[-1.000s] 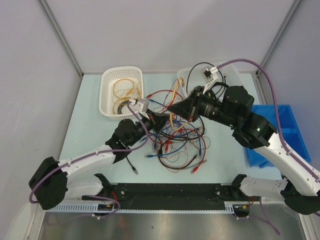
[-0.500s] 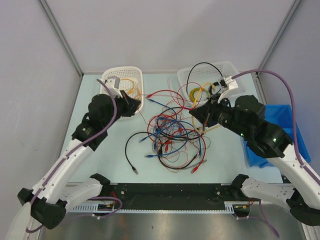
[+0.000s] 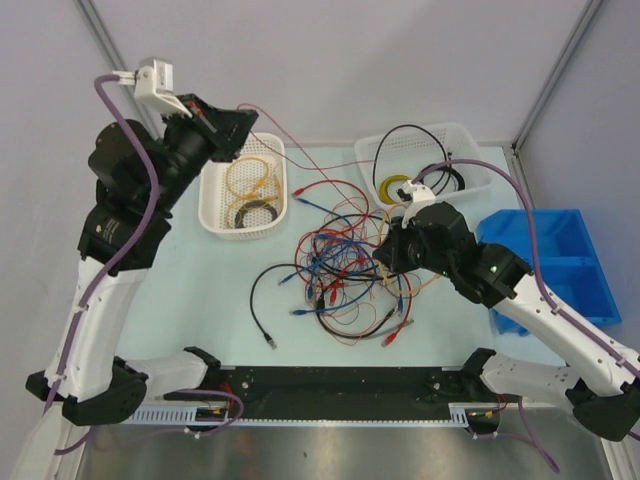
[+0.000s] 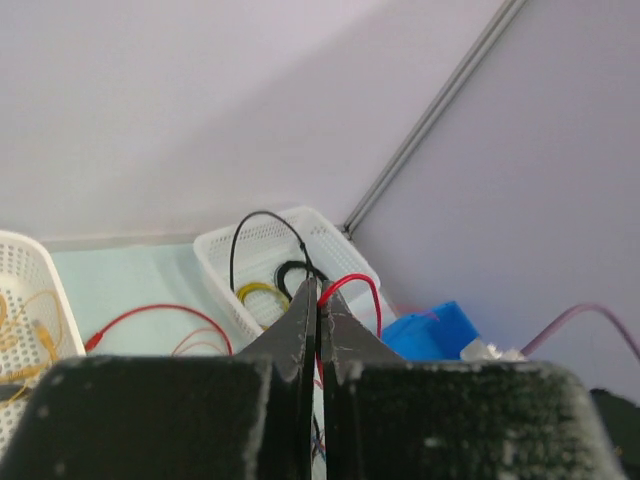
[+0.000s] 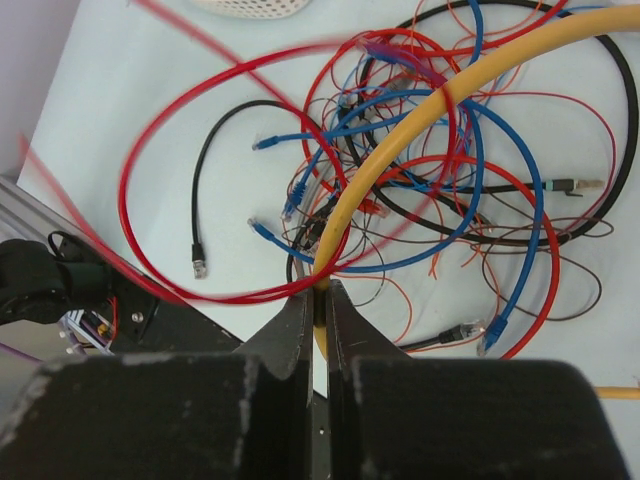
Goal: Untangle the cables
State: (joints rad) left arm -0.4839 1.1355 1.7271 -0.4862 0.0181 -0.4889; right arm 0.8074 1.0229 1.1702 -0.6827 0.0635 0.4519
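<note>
From above, the left gripper (image 3: 228, 122) hangs high over a white basket (image 3: 215, 200). The cables (image 3: 345, 275) lie tangled mid-table, with the right gripper (image 3: 385, 258) at the heap's right edge. Left wrist: jaws pinched shut on a red cable (image 4: 350, 278). Right wrist: jaws clamped on a yellow cable (image 5: 345, 205) above the tangle.
</note>
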